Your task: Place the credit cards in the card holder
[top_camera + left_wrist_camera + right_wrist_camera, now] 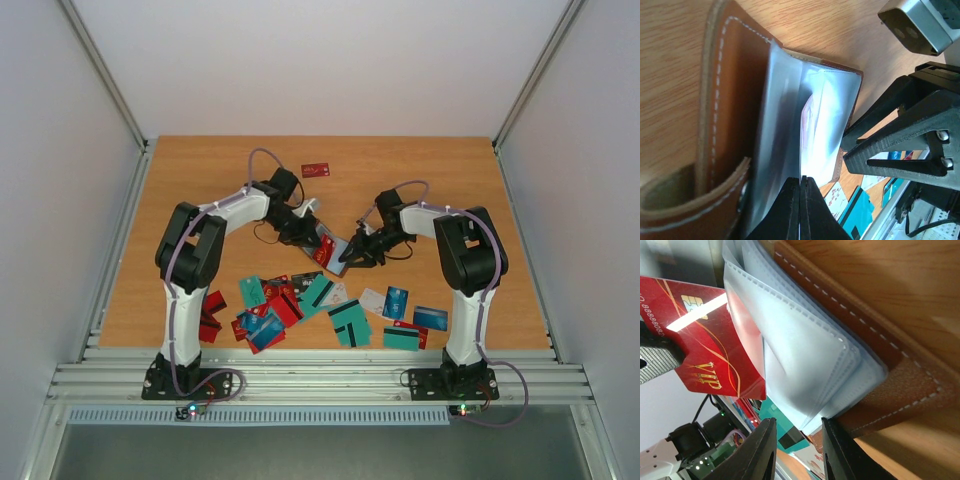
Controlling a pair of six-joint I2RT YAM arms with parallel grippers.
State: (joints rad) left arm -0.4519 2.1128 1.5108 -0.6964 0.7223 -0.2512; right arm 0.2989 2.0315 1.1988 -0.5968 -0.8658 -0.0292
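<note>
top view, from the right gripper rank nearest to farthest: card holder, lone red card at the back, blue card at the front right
1. Card holder: right at the right gripper, between both arms.
2. Blue card: front right, beside the right arm's base column.
3. Lone red card: back of the table, well apart from everything.

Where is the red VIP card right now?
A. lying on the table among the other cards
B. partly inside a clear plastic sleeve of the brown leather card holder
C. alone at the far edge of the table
B: in the right wrist view the red VIP card sits partly under a clear sleeve of the brown leather card holder.
</note>
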